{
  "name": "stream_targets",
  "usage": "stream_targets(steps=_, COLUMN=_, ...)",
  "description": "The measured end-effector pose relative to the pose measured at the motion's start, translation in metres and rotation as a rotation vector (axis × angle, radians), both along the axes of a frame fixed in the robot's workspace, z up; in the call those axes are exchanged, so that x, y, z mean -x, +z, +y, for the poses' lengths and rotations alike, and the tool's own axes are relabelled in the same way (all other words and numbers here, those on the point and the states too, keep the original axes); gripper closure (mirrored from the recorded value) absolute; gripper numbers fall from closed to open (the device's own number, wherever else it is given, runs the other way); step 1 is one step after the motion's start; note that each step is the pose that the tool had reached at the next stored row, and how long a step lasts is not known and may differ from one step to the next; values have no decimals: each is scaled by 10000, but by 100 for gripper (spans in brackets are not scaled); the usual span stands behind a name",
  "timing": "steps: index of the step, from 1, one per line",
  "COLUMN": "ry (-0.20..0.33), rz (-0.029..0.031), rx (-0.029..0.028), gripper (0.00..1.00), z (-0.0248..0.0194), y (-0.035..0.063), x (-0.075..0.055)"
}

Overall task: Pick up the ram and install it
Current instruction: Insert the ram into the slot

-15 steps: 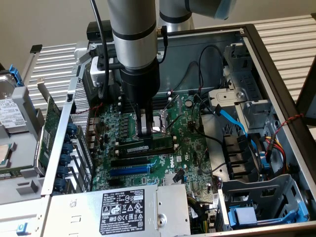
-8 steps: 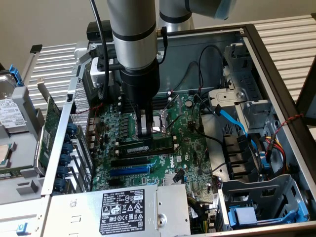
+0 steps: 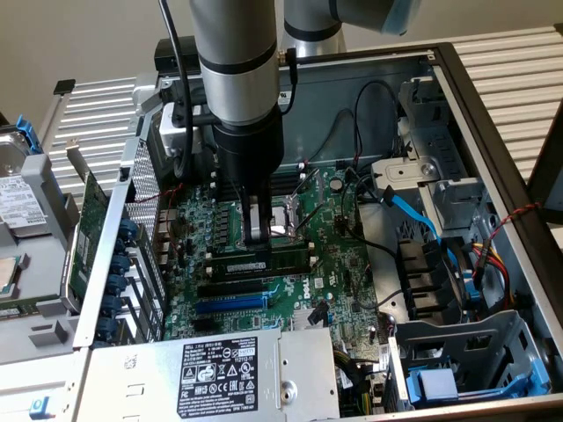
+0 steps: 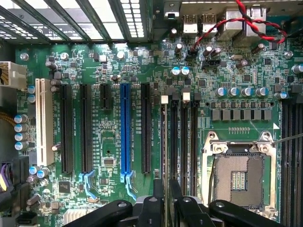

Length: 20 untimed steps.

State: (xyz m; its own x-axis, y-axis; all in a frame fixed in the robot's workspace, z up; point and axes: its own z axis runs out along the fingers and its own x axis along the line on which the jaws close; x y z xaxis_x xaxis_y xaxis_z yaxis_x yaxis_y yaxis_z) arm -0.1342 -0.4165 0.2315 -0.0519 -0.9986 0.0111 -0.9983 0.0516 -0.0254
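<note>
gripper (image 3: 256,236): jaw state cannot be told | long thin green ram stick (image 3: 264,262): in slot directly below fingers, mid green motherboard (image 3: 343,264)

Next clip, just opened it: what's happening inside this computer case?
A single robot arm reaches down into an open desktop case. Its gripper sits low over the motherboard, right above the ram, which lies along one of the memory slots beside the empty CPU socket. In the wrist view the stick stands edge-on in the slot between the gripper's fingers. Whether it is fully seated cannot be told.
</note>
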Motion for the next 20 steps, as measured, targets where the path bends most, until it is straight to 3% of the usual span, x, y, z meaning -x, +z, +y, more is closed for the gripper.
stream_targets(steps=20, ry=-6, rz=13, rx=9, gripper=80, z=0, y=99, x=0)
